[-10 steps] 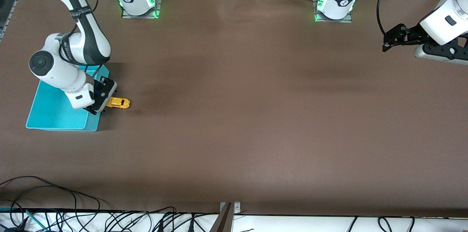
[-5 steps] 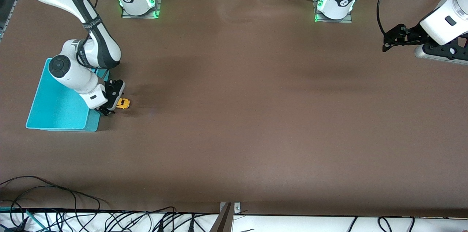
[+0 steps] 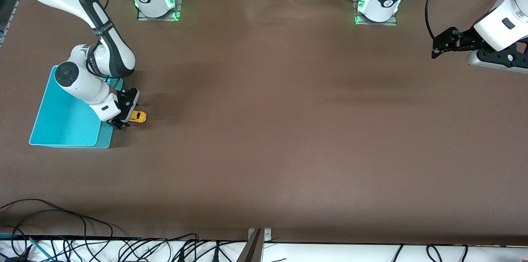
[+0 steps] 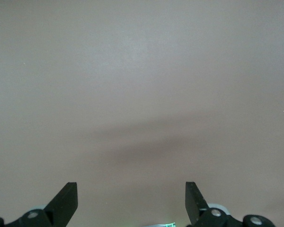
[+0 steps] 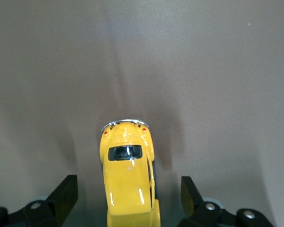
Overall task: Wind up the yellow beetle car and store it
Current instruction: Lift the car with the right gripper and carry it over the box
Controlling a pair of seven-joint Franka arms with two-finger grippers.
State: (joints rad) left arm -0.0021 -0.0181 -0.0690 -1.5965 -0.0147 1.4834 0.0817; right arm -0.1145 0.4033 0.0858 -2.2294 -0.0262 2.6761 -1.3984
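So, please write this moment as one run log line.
right gripper: jaws open around small yellow beetle toy car, on table beside turquoise bin | left gripper: open, waiting

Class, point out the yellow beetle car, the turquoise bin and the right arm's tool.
yellow beetle car [image 5: 128, 182]: right wrist view, roof.
turquoise bin [image 3: 62, 126]: front view, bare floor.
right tool [image 3: 123, 118]: front view, between fingertips.
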